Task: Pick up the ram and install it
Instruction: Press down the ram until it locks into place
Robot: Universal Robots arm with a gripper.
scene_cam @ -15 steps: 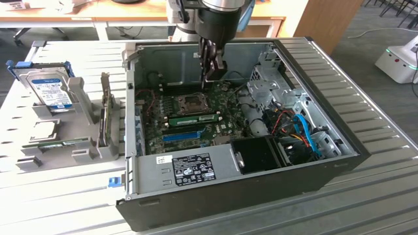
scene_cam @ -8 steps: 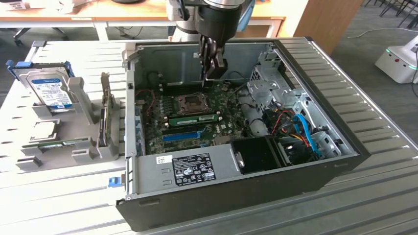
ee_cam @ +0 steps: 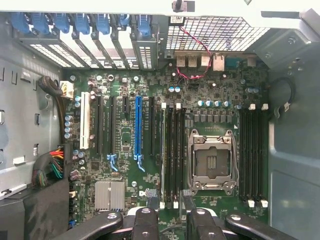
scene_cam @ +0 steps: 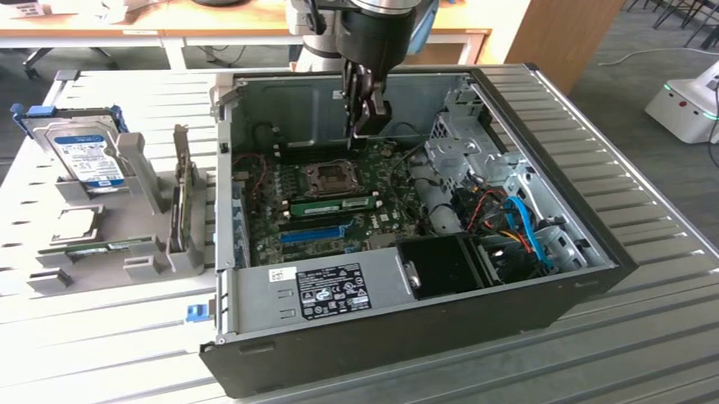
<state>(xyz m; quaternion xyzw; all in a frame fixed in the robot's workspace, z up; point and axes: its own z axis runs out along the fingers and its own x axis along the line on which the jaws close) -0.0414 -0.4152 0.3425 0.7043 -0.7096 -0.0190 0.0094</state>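
- Slatted metal table [scene_cam: 657, 227]: carries the open computer case [scene_cam: 393, 337] and, just beside it on the exterior view's left, a grey holder [scene_cam: 141, 172].
- Computer case: lies on its side with the panel off, motherboard [scene_cam: 388, 223] facing up; from the wrist camera, grey case wall [ee_cam: 295, 165] around the board [ee_cam: 210, 85].
- Gripper [scene_cam: 363, 126]: hangs from the arm inside the case, above the motherboard near the CPU socket [scene_cam: 332, 177]. Partly open, gripping nothing — bare board between the fingertips in the wrist view [ee_cam: 170, 200].
- Grey holder: keeps a hard drive [scene_cam: 90, 156] with a blue-and-white label standing in a back compartment and a dark expansion card [scene_cam: 180, 202] upright on the side nearest the case.
- Blue slot [scene_cam: 312, 233] [ee_cam: 137, 125]: runs parallel to the memory slots, empty.
- CPU socket [ee_cam: 210, 160]: sits between two banks of memory slots, metal frame closed.
- Ram [scene_cam: 333, 204]: stands seated in the motherboard, in the slot between the CPU socket and the blue slot — edge-on in the wrist view [ee_cam: 163, 150], one end close to the fingertips, apart from them.
- Second ram stick [scene_cam: 107, 247]: lies flat in a low front compartment of the grey holder, well apart from the gripper.
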